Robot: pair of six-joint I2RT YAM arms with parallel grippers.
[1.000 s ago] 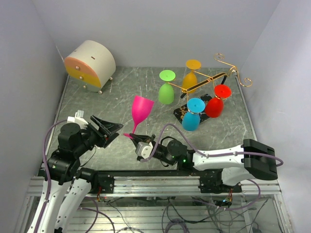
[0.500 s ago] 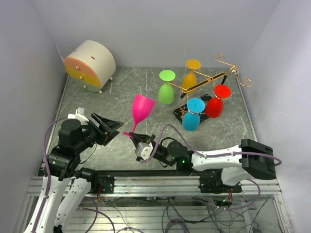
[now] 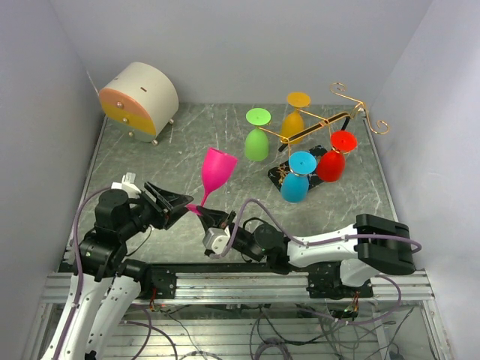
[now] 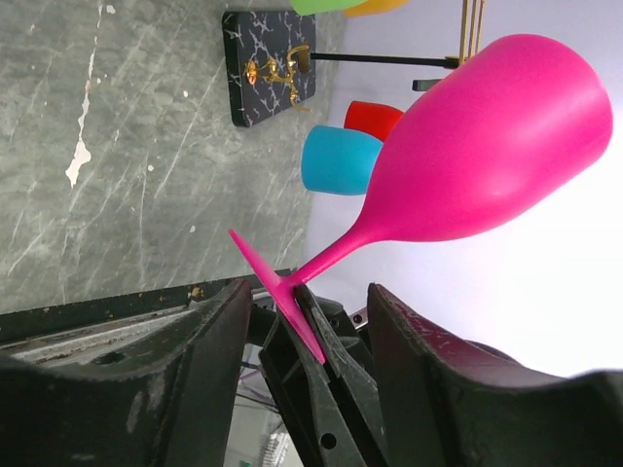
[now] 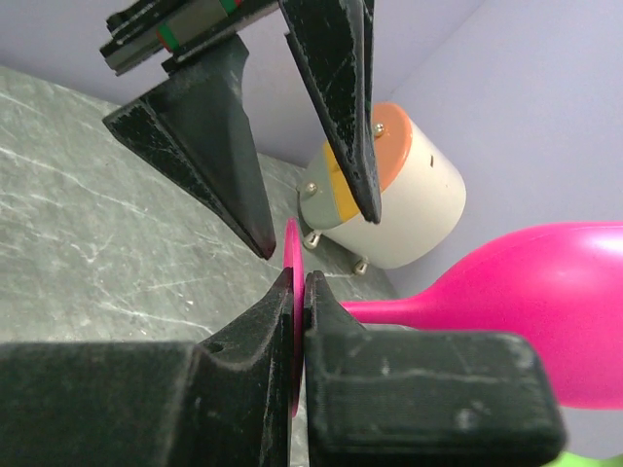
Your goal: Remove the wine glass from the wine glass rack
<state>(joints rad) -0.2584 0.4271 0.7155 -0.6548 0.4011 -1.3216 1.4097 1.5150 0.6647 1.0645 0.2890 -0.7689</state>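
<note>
My right gripper [image 3: 205, 215] is shut on the flat foot of a pink wine glass [image 3: 217, 169] and holds it tilted above the table's front. The foot sits edge-on between its jaws in the right wrist view [image 5: 298, 309]. My left gripper [image 3: 178, 202] is open, its fingers [image 4: 195, 370] on either side of the pink foot [image 4: 277, 306] without touching it. The gold wire wine glass rack [image 3: 324, 122] stands at the back right on its black base [image 3: 306, 159]. Green [image 3: 256, 140], orange [image 3: 294, 117], blue [image 3: 296, 181] and red [image 3: 332, 160] glasses hang on it.
A round white drawer box with orange and yellow fronts [image 3: 139, 99] stands at the back left, also in the right wrist view [image 5: 414, 199]. Grey walls close in the marbled table [image 3: 150, 161] at the back and on both sides.
My right gripper has hardly moved the pink glass. The left gripper's open fingers now straddle the glass's foot.
</note>
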